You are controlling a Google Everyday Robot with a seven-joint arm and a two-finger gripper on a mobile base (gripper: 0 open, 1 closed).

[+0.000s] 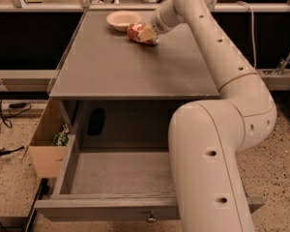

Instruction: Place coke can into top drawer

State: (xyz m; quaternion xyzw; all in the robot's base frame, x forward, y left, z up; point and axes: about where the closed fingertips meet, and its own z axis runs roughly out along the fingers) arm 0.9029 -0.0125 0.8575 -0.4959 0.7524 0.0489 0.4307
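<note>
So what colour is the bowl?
Cream, in the camera view. The gripper is at the can beside the bowl.

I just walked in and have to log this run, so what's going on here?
The robot's arm reaches across the grey cabinet top, with its gripper at the coke can, which is at the far end next to the cream bowl. The can is not yet in the top drawer, which stands pulled open below, near the camera. A cardboard box sits beside the cabinet.
</note>
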